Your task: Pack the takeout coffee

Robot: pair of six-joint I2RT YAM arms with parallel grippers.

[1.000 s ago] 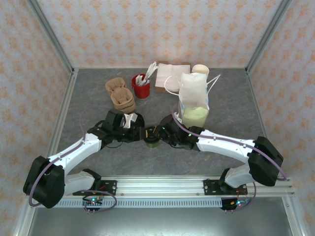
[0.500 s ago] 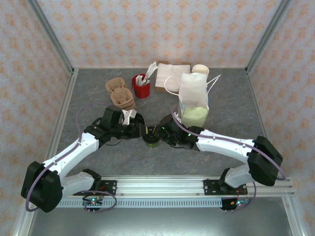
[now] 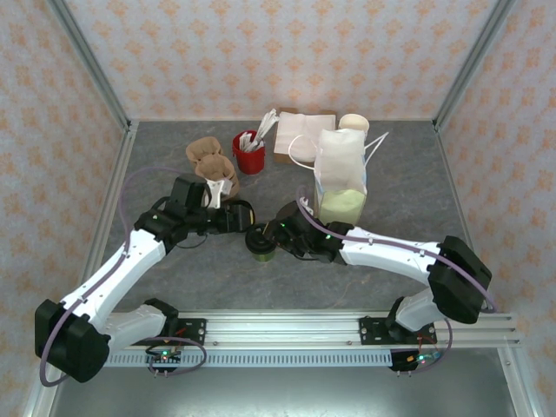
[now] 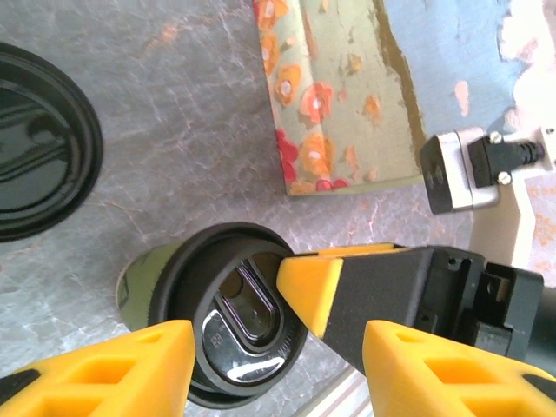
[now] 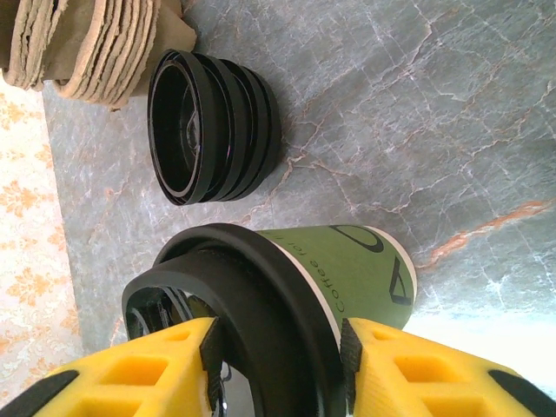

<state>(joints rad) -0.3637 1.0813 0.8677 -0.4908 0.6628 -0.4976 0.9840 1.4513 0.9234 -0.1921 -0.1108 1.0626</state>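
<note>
Bench: grey marbled top (image 3: 408,204) inside patterned walls; I am running both arms over its middle.
Task thing: the takeout coffee (image 5: 347,269), a small olive-green paper cup under a round black plastic lid, sits between the fingers of the right hand (image 5: 278,347), close by the left hand (image 4: 278,373).
Right hand: closed on the lid's rim, one yellow finger (image 5: 130,378) on each side. I cannot tell whether the cup is off the bench.
Left hand: fingers spread, holding nothing, lifting away from the lid.
Step in hand, as I judge it: finish fitting the lid on the takeout coffee before it goes to the tall white paper bag (image 3: 340,169), which stands beyond the right hand and to its outer side.
Doing it well: the grip is on the lid alone, which could pop off. I would seat it firmly, then keep the cup upright, lift slowly, clear the bag's rim, then lower it straight down.
In the way: the left hand is close, so I am backing it off first. The bag's loop handles may snag.
Around: a short stack of loose black plastic lids (image 5: 213,126) lies just beyond the right hand. Brown pulp cup carriers (image 3: 211,165) and a round red cup of sachets (image 3: 248,152) sit beyond the left hand, off the likely path.
</note>
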